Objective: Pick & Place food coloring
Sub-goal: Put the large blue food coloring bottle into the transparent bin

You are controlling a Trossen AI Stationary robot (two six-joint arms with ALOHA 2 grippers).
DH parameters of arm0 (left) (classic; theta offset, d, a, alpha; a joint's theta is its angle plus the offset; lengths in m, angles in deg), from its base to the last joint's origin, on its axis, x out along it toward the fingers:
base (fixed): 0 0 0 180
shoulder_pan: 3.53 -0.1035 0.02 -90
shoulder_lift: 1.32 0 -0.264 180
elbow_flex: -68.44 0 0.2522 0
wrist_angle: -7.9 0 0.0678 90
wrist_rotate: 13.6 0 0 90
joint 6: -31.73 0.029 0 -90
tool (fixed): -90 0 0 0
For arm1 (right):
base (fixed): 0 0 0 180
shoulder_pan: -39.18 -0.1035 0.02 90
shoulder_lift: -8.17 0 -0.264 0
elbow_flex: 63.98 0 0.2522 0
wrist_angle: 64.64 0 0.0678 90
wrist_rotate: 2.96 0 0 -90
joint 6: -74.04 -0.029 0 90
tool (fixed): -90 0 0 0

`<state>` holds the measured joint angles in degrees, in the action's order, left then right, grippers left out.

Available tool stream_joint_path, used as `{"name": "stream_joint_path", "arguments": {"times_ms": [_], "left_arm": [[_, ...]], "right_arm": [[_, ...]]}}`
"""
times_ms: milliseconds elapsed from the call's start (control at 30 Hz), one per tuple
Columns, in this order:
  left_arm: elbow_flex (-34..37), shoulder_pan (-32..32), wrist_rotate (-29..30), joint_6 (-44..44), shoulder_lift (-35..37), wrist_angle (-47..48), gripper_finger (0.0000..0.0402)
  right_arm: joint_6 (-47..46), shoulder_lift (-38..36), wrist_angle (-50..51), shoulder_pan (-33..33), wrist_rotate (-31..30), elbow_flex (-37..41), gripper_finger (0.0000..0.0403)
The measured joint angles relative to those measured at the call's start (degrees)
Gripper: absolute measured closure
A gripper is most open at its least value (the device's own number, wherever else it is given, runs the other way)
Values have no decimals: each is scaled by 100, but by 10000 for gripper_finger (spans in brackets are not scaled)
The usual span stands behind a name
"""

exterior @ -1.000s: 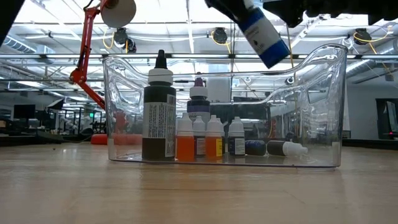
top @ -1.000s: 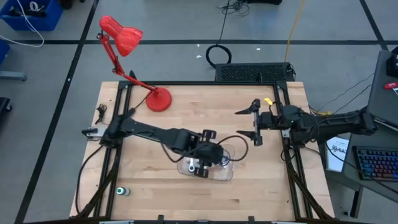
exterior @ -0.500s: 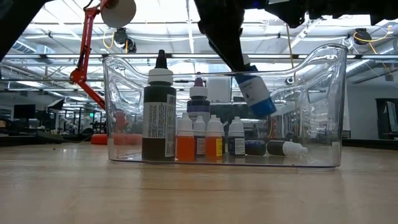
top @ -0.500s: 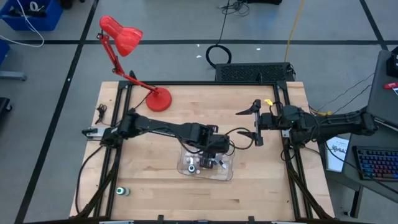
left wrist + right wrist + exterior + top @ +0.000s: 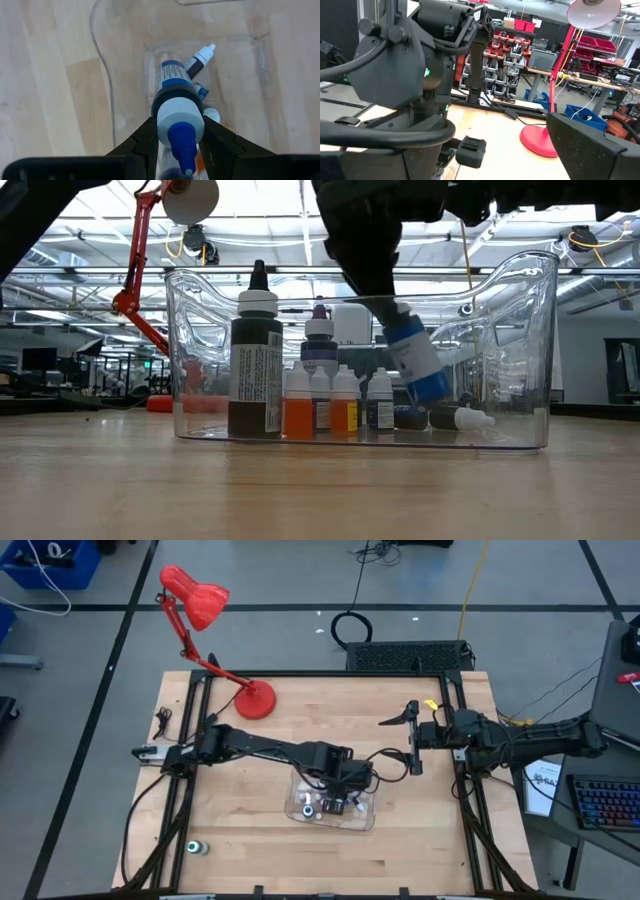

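High view: the left arm stretches from the table's left edge across to the clear tray (image 5: 362, 818) near the table's middle, its left gripper (image 5: 345, 790) lowered over the tray; the right arm waits near the right edge, its right gripper (image 5: 411, 740) spread wide above bare wood; one small bottle (image 5: 196, 847) stands alone near the front-left corner

Low view: the left gripper (image 5: 375, 275) reaches down inside the tray (image 5: 520, 330), clamped on a blue-labelled bottle (image 5: 415, 365) tilted with its lower end among small bottles (image 5: 335, 405) standing on the tray floor; a tall dark bottle (image 5: 256, 365) stands upright beside them

Left wrist view: both fingers (image 5: 140, 142) press the blue-capped bottle (image 5: 176, 107) from either side, pointing into the tray (image 5: 102, 70)

Right wrist view: the left arm fills the near ground; a red lamp (image 5: 565, 85) stands behind
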<state>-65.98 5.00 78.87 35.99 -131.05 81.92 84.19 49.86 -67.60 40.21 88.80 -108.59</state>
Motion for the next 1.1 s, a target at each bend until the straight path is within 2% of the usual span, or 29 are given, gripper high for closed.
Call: {"name": "stream_joint_path", "arguments": {"times_ms": [633, 1100], "left_arm": [[-4, -43, -2, -141, -138, 430, 284], [-4, -41, -250, -241, -138, 133, 284]], "right_arm": [[0, 0, -4, 0, 0, 0, 69], [-2, -2, -14, 0, -2, 0, 69]]}}
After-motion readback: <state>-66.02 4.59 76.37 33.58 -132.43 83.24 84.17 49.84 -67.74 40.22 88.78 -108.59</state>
